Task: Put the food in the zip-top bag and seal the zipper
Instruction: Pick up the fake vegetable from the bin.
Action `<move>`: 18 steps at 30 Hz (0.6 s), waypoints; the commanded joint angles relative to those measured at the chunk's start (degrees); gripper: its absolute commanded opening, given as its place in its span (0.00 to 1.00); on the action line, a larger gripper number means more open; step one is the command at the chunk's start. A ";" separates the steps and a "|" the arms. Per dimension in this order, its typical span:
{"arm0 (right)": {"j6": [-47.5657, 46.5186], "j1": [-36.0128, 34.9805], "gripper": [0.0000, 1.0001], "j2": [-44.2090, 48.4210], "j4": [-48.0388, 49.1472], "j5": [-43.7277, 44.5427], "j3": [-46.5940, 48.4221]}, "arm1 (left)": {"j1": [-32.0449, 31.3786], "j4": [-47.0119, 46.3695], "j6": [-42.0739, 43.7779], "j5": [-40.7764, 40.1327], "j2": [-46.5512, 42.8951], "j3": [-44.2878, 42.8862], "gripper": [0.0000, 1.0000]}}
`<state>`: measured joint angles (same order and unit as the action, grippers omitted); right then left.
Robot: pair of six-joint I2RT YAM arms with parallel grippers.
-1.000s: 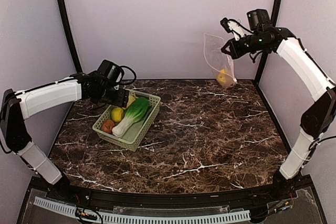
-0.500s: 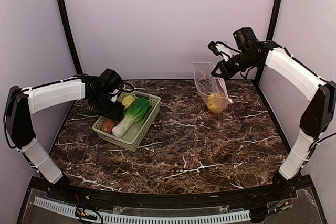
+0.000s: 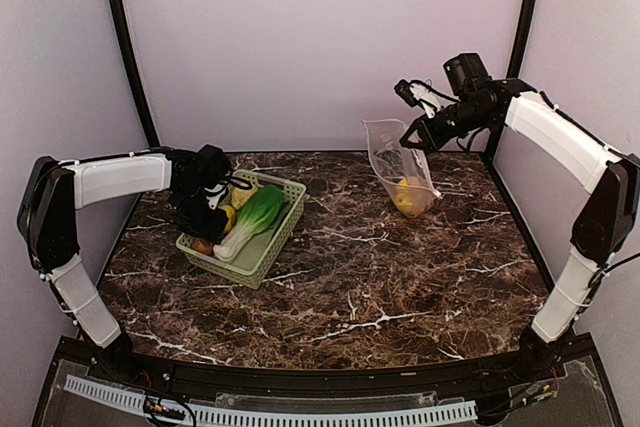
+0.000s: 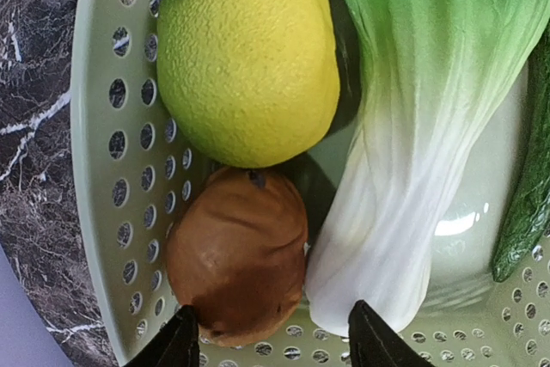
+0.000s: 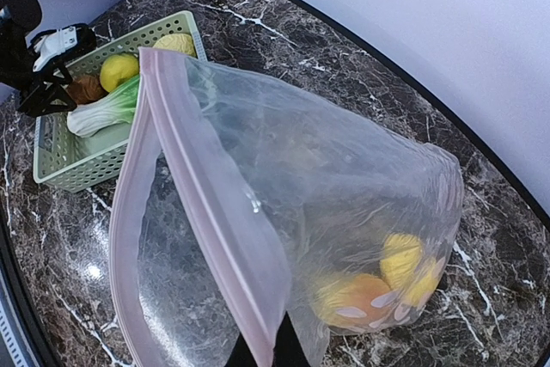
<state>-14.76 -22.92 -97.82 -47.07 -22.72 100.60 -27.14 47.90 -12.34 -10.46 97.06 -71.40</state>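
Left gripper hangs low over the basket at the left of the top view, fingers spread wide and holding nothing. In the wrist view one fingertip shows at the lower left beside the potato. The other shows at the lower right by the white stem end of the bok choy. Potato and bok choy lie side by side, touching. A yellow fruit sits just above the potato, against it and close to the stem. A dark green strip at the right edge of that view is too cropped to name. A paler knobbly yellow piece lies in the basket's far corner. The basket stands on the dark marbled table, left of centre.

Toward the upper right of the top view the bag hangs upright and open-mouthed, well apart from the basket. Its lower end is down at the table; whether it rests there I cannot tell. Its bottom corner holds yellow and orange pieces. The zipper, a pinkish strip, runs round the gaping mouth, unsealed. The right gripper is closed on the bag's top edge at the zipper. In its wrist view the fingers meet at the bottom edge, pinching the strip.
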 commanded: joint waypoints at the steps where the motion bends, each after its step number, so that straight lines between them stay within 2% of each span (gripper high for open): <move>1: -0.21 -0.77 0.00 -0.30 1.37 -1.20 -1.25 | 0.44 1.06 0.42 -0.47 1.24 1.35 0.57; 12: -0.25 -1.50 0.00 -1.38 1.13 -1.14 -0.95 | 0.42 -0.10 0.38 -4.20 3.20 2.22 0.55; 16: -0.35 -1.78 0.00 -1.55 1.09 -0.94 -1.00 | 0.44 0.68 -0.28 -3.15 0.99 1.18 0.53; 18: -0.33 -1.81 0.00 -1.54 1.10 -0.84 -1.04 | 0.42 1.53 -0.81 -2.67 -0.72 0.32 0.56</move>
<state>-14.76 -24.05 -98.65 -46.74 -23.29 99.81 -26.92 47.20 -12.25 -13.21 98.43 -71.11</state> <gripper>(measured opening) 0.003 0.537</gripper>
